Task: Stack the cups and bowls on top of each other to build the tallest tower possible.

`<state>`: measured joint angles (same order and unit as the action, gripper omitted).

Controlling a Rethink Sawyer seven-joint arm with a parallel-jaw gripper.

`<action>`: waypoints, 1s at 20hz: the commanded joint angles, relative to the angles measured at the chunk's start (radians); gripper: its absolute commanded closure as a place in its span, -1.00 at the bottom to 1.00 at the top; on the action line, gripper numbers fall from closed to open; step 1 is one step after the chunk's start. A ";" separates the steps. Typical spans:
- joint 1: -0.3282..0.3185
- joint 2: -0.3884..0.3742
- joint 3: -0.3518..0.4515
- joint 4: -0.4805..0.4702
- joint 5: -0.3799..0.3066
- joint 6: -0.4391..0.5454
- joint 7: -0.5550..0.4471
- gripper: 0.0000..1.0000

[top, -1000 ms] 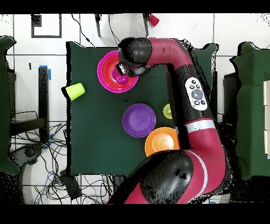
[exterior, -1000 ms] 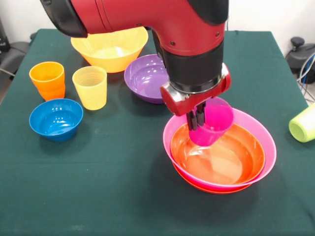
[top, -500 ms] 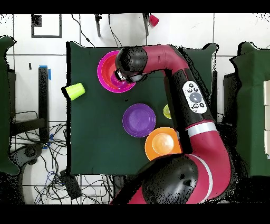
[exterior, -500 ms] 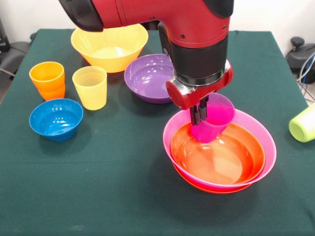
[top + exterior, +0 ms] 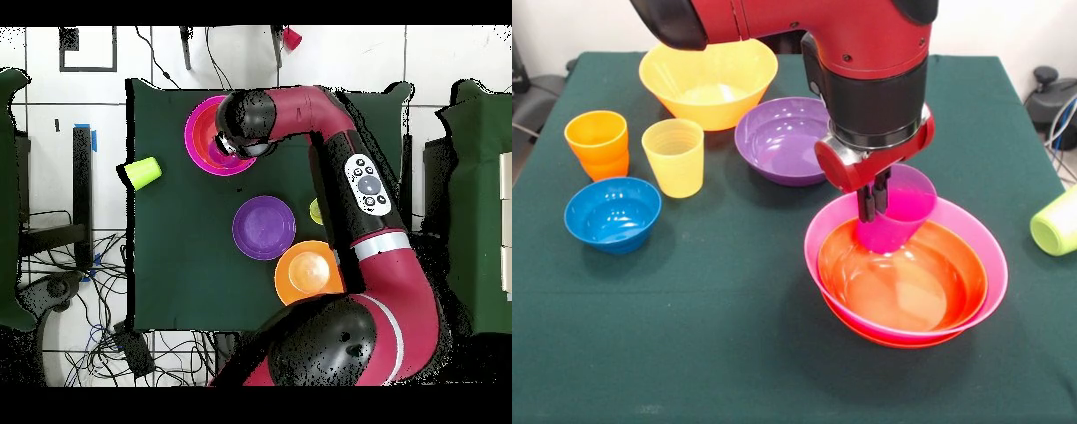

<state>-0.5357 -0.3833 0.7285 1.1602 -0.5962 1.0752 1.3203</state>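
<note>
Magenta cup point(image 5: 898, 219) is gripped at its rim by the gripper point(image 5: 873, 203), fingers closed on the wall, and is held tilted over the red-orange bowl point(image 5: 902, 281), which is nested in the pink bowl point(image 5: 989, 256). Yellow cup point(image 5: 673, 157), orange cup point(image 5: 597, 143), blue bowl point(image 5: 612, 215) are seen well apart to the side; lime cup point(image 5: 1057, 222) is lying at the table edge.

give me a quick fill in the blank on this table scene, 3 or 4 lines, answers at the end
1. The gripper is shut on the rim of a ____ cup.
2. The red-orange bowl sits nested inside a ____ bowl.
3. The lime green cup lies on its ____ near the table's edge.
4. The small blue bowl stands in front of the ____ cup.

Answers: magenta; pink; side; orange
</note>
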 commanded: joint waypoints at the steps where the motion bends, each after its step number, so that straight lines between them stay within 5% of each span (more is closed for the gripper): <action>1: 0.027 0.010 -0.030 0.016 -0.044 0.027 -0.172 1.00; 20: 0.046 0.006 -0.007 -0.071 -0.016 0.098 -0.202 1.00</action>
<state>-0.5202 -0.3824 0.7295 1.1366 -0.5937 1.0755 1.3203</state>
